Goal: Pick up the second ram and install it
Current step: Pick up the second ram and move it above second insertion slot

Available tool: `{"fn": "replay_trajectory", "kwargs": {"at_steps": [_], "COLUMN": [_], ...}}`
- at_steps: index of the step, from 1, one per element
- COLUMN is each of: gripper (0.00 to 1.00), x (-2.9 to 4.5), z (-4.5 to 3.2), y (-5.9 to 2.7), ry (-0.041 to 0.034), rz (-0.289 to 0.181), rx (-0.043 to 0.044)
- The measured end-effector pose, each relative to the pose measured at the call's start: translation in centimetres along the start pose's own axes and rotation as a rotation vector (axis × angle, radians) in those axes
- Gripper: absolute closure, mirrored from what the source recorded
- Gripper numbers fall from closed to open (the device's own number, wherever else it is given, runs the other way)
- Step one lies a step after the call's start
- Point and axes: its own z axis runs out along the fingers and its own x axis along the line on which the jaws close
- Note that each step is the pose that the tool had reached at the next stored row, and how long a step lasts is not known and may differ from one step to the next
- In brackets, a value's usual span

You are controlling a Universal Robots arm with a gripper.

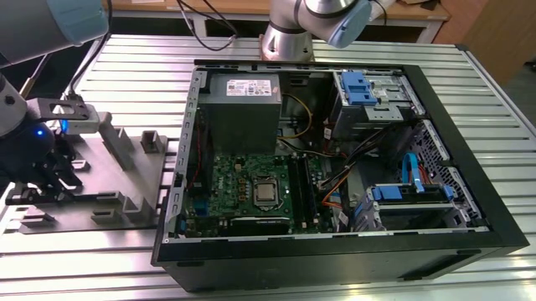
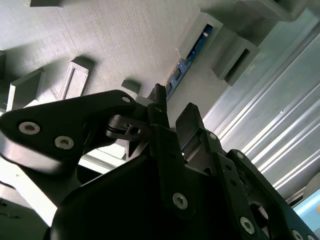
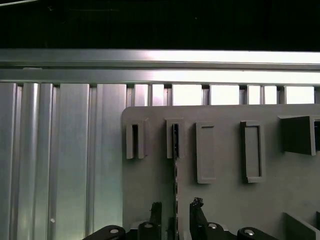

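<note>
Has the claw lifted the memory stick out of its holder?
No; the second ram stands in the gray holder, the open gripper straddling it.

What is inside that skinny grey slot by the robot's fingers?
The second ram stands on edge in the slot and reaches between the jaws of the open gripper. Its end sunk in the slot is covered by the grey walls.

Matt plastic fixture (image 3: 150,195), ribbed metal table (image 3: 65,160)
</note>
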Motion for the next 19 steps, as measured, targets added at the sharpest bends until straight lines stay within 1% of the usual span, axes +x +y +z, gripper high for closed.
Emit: {"fn": "replay_trajectory", "kwargs": {"at_steps": [3,6,8,13,19], "gripper": [0.64,0.64,0.64,0.64,0.64], "x": [0.0,0.0,-0.01,0.01,0.01], "z": [0.38,0.9,1.2,1.85,1.92], "y": [0.09,0.46,0.77,0.97,0.98], "ry": [-0.0028,-0.0056,-0.0057,-0.0056,-0.0045], "rz": [-0.002,-0.004,-0.004,-0.004,-0.004], "rx": [0.0011,0.0018,0.0017,0.0016,0.0016]}}
